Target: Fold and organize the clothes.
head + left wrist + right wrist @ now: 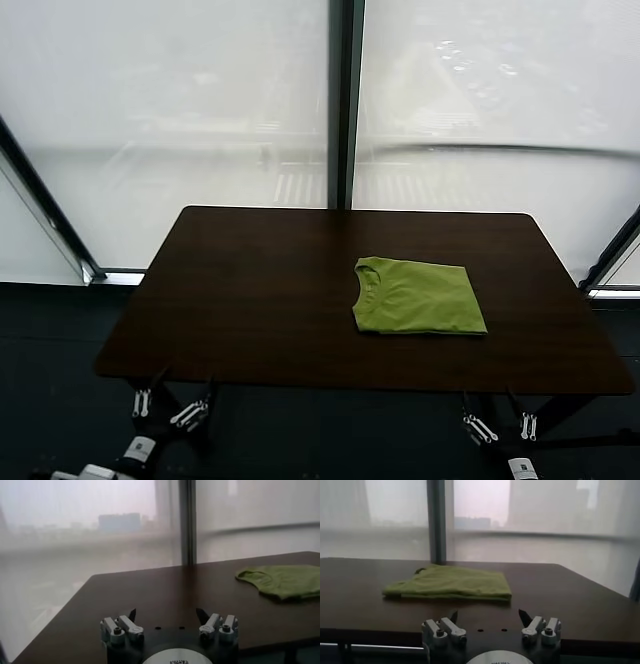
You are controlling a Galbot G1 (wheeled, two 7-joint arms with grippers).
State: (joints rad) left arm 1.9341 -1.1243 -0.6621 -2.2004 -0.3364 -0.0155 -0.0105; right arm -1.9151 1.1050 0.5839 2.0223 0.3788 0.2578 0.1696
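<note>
The left gripper and the right gripper hang below the table's near edge at seven and five o'clock, jaws spread wide, nothing held. The green T-shirt lies folded into a neat rectangle on the dark table, toward three o'clock of centre, collar facing nine o'clock. Folding looks complete; any remaining move would only be tidying its position.

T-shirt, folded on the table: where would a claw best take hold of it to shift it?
Probably the T-shirt's near edge, approached from the robot's side by the open right claw. That edge lies straight and stacked on the table, while the collar faces the robot's left.
</note>
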